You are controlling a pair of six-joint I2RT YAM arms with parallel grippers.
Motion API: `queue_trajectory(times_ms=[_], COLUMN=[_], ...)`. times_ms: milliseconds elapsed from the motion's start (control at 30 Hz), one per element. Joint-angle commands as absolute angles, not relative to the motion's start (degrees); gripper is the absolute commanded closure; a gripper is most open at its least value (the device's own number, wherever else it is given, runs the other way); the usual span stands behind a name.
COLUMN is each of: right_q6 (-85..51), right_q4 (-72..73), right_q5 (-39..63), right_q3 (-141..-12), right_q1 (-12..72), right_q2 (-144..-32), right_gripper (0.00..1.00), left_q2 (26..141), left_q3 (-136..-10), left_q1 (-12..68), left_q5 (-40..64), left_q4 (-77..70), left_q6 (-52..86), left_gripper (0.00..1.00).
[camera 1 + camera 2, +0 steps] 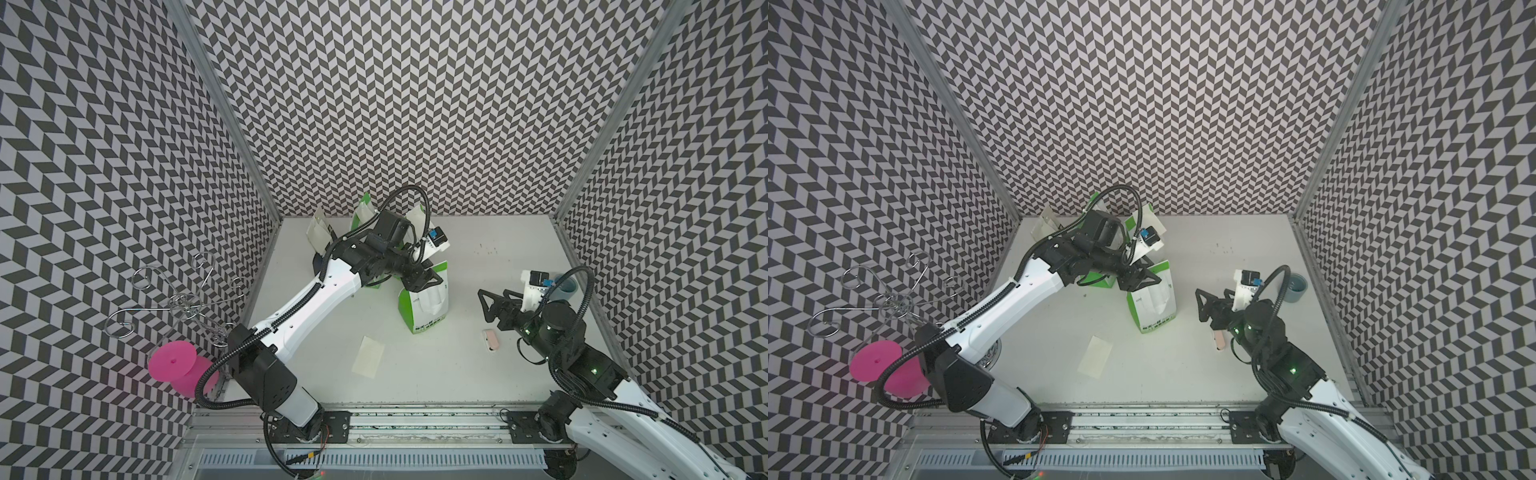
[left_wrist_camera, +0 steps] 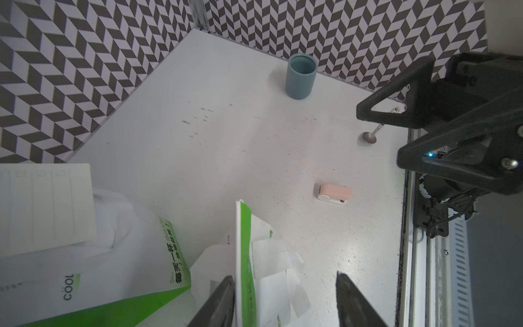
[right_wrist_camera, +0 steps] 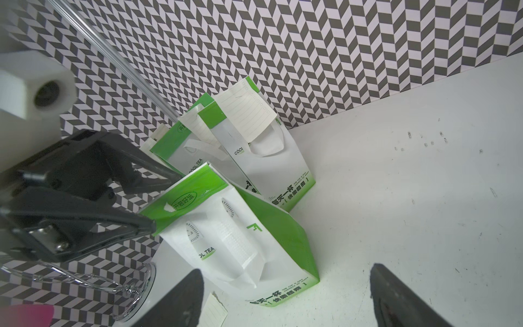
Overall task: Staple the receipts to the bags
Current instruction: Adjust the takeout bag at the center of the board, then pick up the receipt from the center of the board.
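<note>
A green-and-white bag stands mid-table. My left gripper is open over its top. The bag's upper edge runs between the jaws, close against one finger. Two more green bags stand behind by the back wall, one with a lined receipt on its top. A loose receipt lies flat in front. The pink stapler lies near my right gripper, which is open and holds nothing.
A grey-blue cup stands at the right wall. A pink spool with a wire rack sits inside the left wall. A small metal piece lies by the front rail.
</note>
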State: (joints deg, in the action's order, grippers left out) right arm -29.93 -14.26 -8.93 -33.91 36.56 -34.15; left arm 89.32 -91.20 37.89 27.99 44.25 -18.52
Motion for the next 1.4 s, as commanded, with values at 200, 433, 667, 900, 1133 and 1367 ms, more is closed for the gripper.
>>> queue_trajectory(times_ms=[200, 433, 667, 900, 1133, 1367], right_q6=[-23.14, -22.78, -18.61, -16.26, -16.71, -16.14], right_q4=[-11.55, -4.84, 1.24, 1.87, -3.11, -6.74], right_q5=[11.85, 1.86, -2.73, -2.89, -11.48, -17.13], right_q3=[-33.40, -30.06, -38.61, -52.01, -65.46, -70.53], right_q1=[37.70, 61.97, 77.42, 78.57, 77.25, 76.03], right_q2=[-30.93, -39.49, -67.12, -90.58, -108.01, -114.51], right_gripper=[0.08, 0.00, 0.00, 0.00, 0.00, 0.00], left_q2=[67.20, 47.56, 34.75, 29.64, 27.71, 24.89], left_q3=[-81.20, -59.87, -54.71, -59.18, -58.75, -58.60], left_q1=[38.50, 39.11, 39.12, 39.09, 39.11, 39.11], left_q5=[23.71, 9.39, -1.23, -8.02, -9.74, -10.37], left_q4=[18.06, 6.15, 11.64, 17.23, 19.30, 19.91], left_q6=[-1.18, 14.78, 20.07, 19.18, 19.25, 18.85], left_gripper=[0.00, 0.00, 0.00, 0.00, 0.00, 0.00])
